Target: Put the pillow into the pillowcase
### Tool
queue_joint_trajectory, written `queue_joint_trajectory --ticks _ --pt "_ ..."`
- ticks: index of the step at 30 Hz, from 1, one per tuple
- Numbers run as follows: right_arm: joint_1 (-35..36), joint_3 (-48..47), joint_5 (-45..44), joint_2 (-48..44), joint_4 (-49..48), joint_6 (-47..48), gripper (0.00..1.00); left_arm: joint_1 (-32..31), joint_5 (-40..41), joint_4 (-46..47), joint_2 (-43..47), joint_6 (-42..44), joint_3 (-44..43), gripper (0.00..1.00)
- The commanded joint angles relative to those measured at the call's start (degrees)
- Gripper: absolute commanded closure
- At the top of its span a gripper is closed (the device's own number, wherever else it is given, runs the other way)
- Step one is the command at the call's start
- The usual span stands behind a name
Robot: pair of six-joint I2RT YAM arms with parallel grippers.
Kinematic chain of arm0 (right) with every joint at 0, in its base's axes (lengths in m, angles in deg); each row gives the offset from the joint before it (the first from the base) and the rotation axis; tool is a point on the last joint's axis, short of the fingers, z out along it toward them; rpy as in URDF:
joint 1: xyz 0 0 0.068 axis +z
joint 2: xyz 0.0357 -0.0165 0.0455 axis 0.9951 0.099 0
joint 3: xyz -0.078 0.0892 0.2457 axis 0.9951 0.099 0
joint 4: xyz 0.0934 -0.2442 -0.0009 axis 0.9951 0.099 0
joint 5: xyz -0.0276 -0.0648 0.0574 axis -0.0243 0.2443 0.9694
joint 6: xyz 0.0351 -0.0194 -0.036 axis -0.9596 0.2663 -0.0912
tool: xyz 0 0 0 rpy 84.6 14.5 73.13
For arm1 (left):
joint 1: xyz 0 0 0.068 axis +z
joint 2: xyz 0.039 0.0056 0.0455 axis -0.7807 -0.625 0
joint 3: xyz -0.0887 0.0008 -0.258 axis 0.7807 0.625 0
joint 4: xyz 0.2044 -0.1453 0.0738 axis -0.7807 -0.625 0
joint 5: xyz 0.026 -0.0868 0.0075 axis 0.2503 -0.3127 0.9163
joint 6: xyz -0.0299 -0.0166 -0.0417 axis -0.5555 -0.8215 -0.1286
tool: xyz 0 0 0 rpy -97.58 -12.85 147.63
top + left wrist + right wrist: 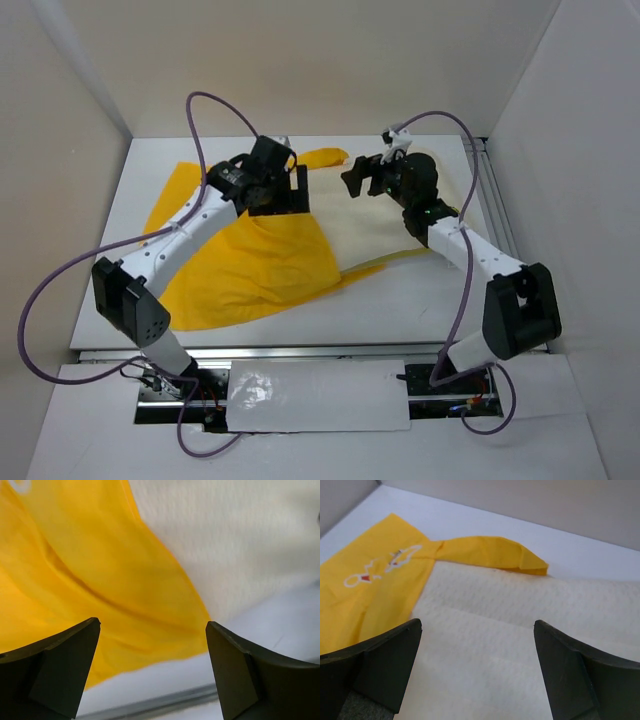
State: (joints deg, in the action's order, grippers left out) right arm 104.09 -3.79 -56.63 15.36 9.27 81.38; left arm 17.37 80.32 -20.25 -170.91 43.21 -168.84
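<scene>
While the pillow [370, 225] lies partly within the yellow pillowcase [240, 270] at mid-frame, the left fingers [60, 670] stand apart over both. The right fingers [575, 675] are apart too, holding nothing.

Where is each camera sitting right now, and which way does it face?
Top external: above and behind the arms, looking down at the table; left claw over the pillowcase, right claw over the pillow.
Left wrist: on the left arm, facing down at the pillowcase's edge against the pillow; its open fingers frame the bottom.
Right wrist: on the right arm, facing across the pillow toward the far wall; its open fingers show.
Shared: both wrist views catch the pillowcase-pillow border.
</scene>
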Motion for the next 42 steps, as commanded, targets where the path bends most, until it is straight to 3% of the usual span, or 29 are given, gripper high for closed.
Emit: queue_joint_trajectory --ticks 1,3,4,6,7,10,17,23,24,26,28,31,32,33,35,36,41,42 --pt "-4.5 -6.3 9.4 3.3 8.5 9.9 0.0 4.7 2.8 1.0 -6.2 5.3 -10.0 0.0" --pt "-6.4 -9.7 21.5 8.4 12.4 16.5 0.0 7.2 2.8 1.0 -12.1 9.3 -16.3 0.0" --pt "-8.2 -13.9 25.2 10.3 13.8 23.4 0.0 8.2 1.4 1.0 -18.7 13.5 -23.4 0.0" --pt "-9.7 -19.6 31.1 17.3 20.4 27.6 0.0 10.8 -0.8 1.0 -24.9 17.5 -30.2 0.0" --pt "-10.2 -27.3 33.9 19.9 23.8 31.2 0.0 11.6 -4.3 2.5 -27.8 21.9 -35.6 0.0" --pt "-10.2 -38.3 31.9 30.8 34.0 32.3 0.0 14.2 -9.1 8.1 -35.7 26.2 -40.7 0.0" --pt "-8.3 -64.6 26.8 49.1 52.8 39.9 0.0 15.0 -17.2 21.2 -39.7 31.7 -37.6 0.0" --pt "-7.8 -63.6 24.9 51.9 53.5 42.3 0.0 15.0 -19.5 23.3 -46.2 33.0 -40.7 0.0" --pt "-7.8 -64.4 24.9 52.4 54.1 42.3 0.0 15.0 -20.3 23.9 -46.9 33.0 -40.7 0.02" --pt "-7.8 -65.7 26.0 54.4 56.8 42.9 0.0 15.0 -22.5 24.4 -47.9 33.0 -40.7 0.25" --pt "-7.8 -67.9 26.0 55.8 59.1 43.7 0.02 15.0 -24.1 24.4 -48.6 33.0 -40.2 0.37" --pt "-6.7 -67.9 24.1 57.0 60.5 44.3 0.23 14.4 -24.1 24.4 -49.1 33.6 -39.0 0.68" --pt "-6.1 -67.0 22.8 57.0 60.5 44.3 0.38 14.4 -23.2 24.4 -49.1 33.6 -39.0 0.91" --pt "-6.1 -66.2 22.8 57.0 60.5 44.9 0.43 13.8 -22.6 24.4 -49.1 32.9 -39.0 1.0" --pt "-5.4 -63.5 22.8 56.4 60.5 44.9 0.6 13.3 -22.6 25.6 -47.9 32.3 -39.0 1.0" --pt "-4.7 -62.5 21.4 56.4 59.8 44.9 1.0 13.3 -22.6 25.6 -47.4 31.4 -39.0 1.0" --pt "-4.1 -51.8 21.9 49.3 51.8 41.0 1.0 12.2 -22.7 29.6 -43.4 26.0 -38.3 1.0" --pt "-3.6 -50.1 21.9 44.4 48.5 40.1 1.0 11.5 -22.7 29.6 -42.9 25.0 -39.2 1.0"
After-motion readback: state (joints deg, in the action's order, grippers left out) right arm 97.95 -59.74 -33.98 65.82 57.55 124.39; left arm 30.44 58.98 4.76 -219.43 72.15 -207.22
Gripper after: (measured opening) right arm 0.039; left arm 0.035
